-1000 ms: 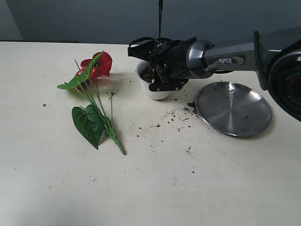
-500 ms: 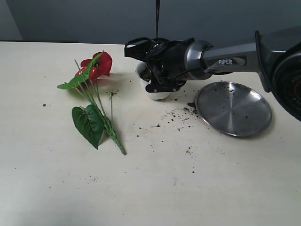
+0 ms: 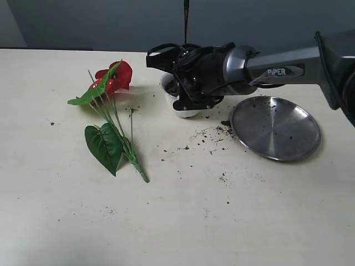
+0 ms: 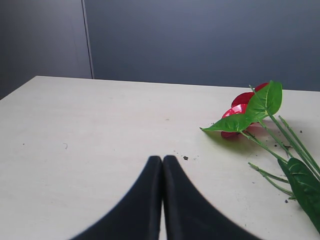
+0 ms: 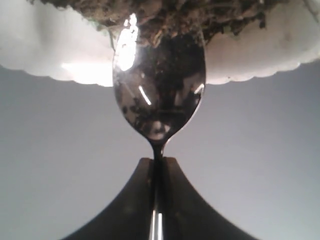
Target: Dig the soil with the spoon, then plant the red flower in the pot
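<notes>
The white pot (image 3: 183, 110) stands mid-table, mostly covered by my right arm (image 3: 213, 72). In the right wrist view my right gripper (image 5: 158, 160) is shut on the handle of the silver spoon (image 5: 159, 95). The spoon's bowl reaches the scalloped rim of the pot (image 5: 50, 55) and touches the dark soil (image 5: 150, 12) inside. The red flower (image 3: 116, 77) lies flat on the table left of the pot, with its big leaf (image 3: 104, 145) nearer the front. My left gripper (image 4: 162, 159) is shut and empty, low over the table, with the flower (image 4: 245, 102) off to one side.
A round steel plate (image 3: 275, 127) with a few soil specks lies right of the pot. Loose soil crumbs (image 3: 213, 133) are scattered on the table between pot and plate and further forward. The left gripper does not show in the exterior view.
My right gripper with the spoon has shifted slightly left over the pot. The flower, pot and plate have not moved.
</notes>
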